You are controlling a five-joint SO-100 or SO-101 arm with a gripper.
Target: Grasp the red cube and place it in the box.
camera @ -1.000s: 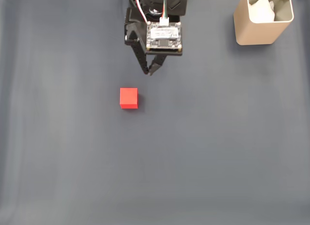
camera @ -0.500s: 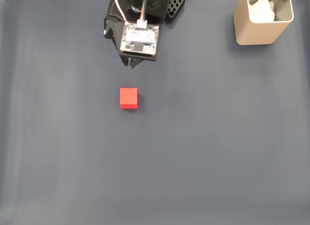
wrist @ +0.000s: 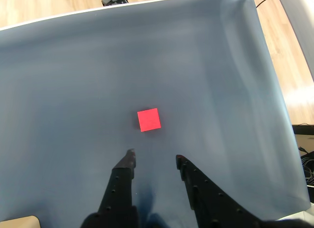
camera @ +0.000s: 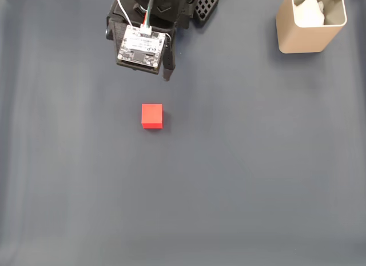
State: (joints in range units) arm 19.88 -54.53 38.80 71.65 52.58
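The gripper (wrist: 153,158) hangs above the table (wrist: 73,81) with its two dark fingers (wrist: 125,164) spread apart and nothing between them; in the wrist view the cube (wrist: 148,119) lies just beyond the fingertips, in line with the gap but not touching either finger. In the fixed view the gripper (camera: 166,75) shows as a dark tip poking out beside the wrist's circuit board (camera: 141,47), above and slightly right of the cube (camera: 152,115), with a strip of bare grey cloth between them. Compared with half a second ago, the board and wrist have swung further left in the fixed view and the jaws have parted; a second ago the arm pointed to the right of the cube with its fingers meeting in a point. The cube has not moved, resting flat on the table. The box (camera: 310,23) stands well to the cube's upper right, at the table's far corner, unchanged, with something pale inside.
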